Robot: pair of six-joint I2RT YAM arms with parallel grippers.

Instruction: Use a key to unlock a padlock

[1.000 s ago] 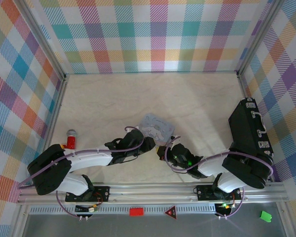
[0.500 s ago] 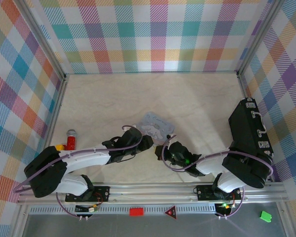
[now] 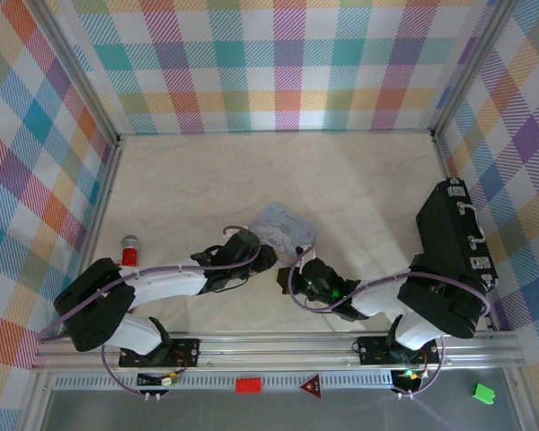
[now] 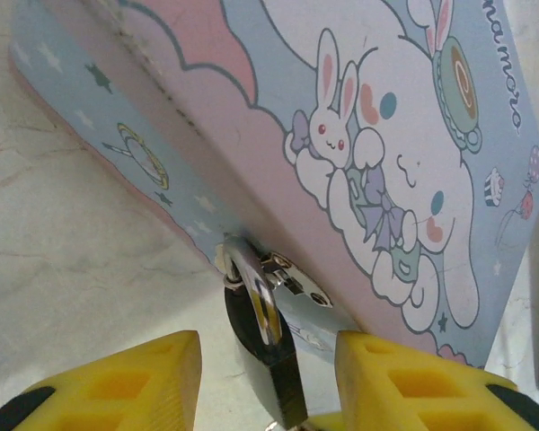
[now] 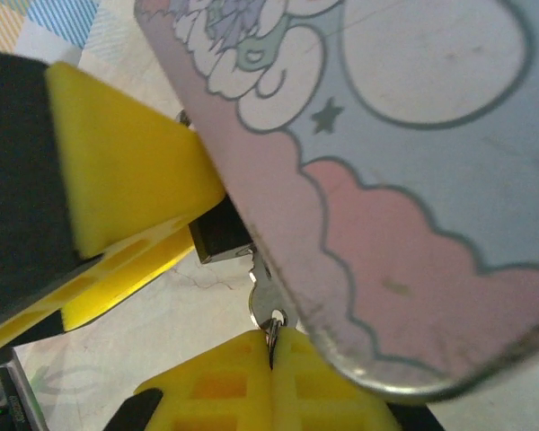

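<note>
- You see a pale, marbled tabletop (image 3: 251, 180) under even light.
- Pastel plaid panels enclose it: far wall (image 3: 278, 63), left wall (image 3: 27, 153), right wall (image 3: 530, 162).
- Metal posts (image 3: 73, 67) stand at both far corners.
- An aluminium rail (image 3: 278, 346) runs along your near edge.

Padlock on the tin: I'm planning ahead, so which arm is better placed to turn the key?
Right, probably: the right fingers are shut on the key at the padlock; the left fingers stand open either side of it.

**Lettering on the tin lid**

Curved cursive letters (image 4: 514, 65) reading "namoro" are being shown along the edge of the pastel tin lid (image 4: 251, 99), the word being cut off by the frame. A red triangular sign (image 3: 310, 386) is being displayed on the front rail (image 3: 99, 382), its symbol too small to be read.
</note>
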